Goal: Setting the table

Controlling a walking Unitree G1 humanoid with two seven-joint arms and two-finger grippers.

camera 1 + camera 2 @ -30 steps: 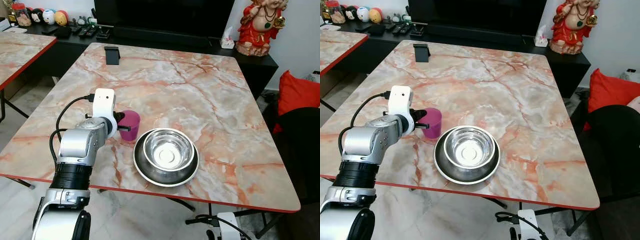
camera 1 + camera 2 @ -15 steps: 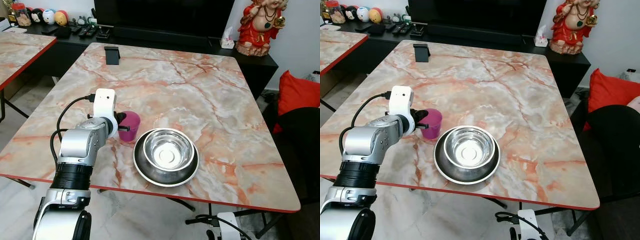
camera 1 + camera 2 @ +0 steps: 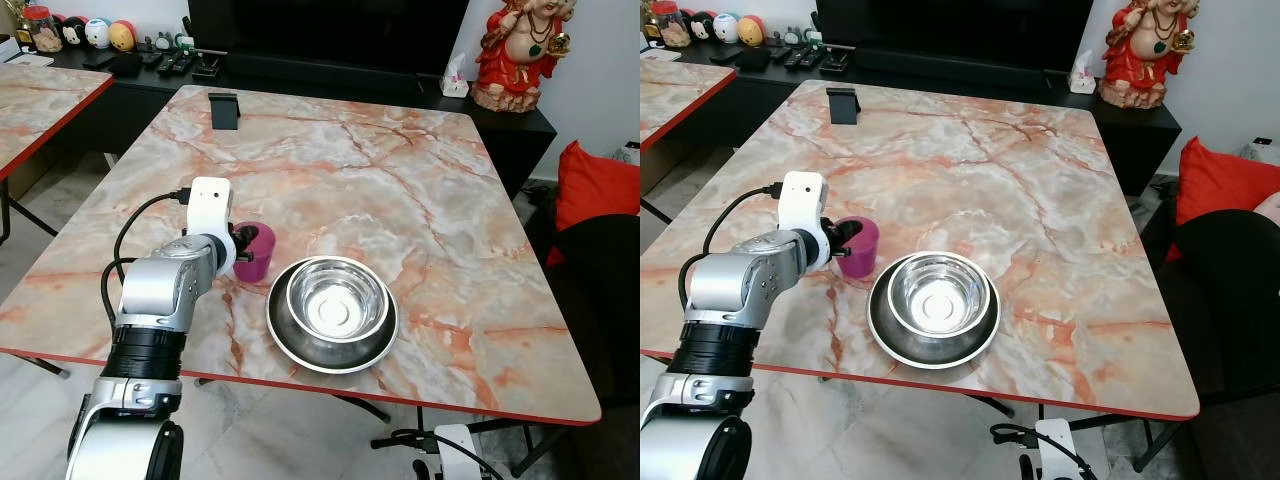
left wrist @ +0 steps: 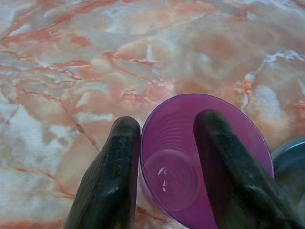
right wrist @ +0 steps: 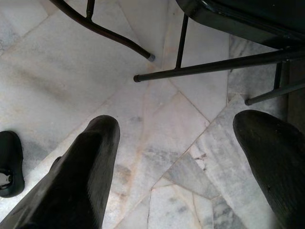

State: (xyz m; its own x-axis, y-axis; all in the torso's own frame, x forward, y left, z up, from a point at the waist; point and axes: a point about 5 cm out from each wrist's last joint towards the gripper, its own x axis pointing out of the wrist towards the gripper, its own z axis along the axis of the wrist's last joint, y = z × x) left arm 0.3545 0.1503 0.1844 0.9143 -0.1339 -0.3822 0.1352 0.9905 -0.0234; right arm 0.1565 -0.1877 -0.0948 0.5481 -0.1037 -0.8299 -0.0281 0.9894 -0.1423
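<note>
A purple cup [image 3: 254, 256] stands upright on the marble table [image 3: 400, 180], just left of a steel bowl [image 3: 337, 300] nested in a steel plate [image 3: 300, 350]. My left gripper [image 3: 241, 246] is at the cup's rim. In the left wrist view the left gripper [image 4: 167, 119] straddles the wall of the cup [image 4: 181, 191]: one finger lies against the outside, the other is inside with a gap to the wall. The cup is empty. My right gripper [image 5: 181, 124] hangs open below the table's front edge, over the floor.
A black phone stand [image 3: 224, 110] sits at the table's far left. A red statue [image 3: 520, 50] and small items stand on the black sideboard behind. A second marble table [image 3: 40, 100] is at the left, a red cushion [image 3: 595, 185] at the right. Chair legs [image 5: 190, 71] cross the tiled floor.
The cup has shifted slightly to the left, away from the steel plate. Bowl, plate and right arm stay put.
</note>
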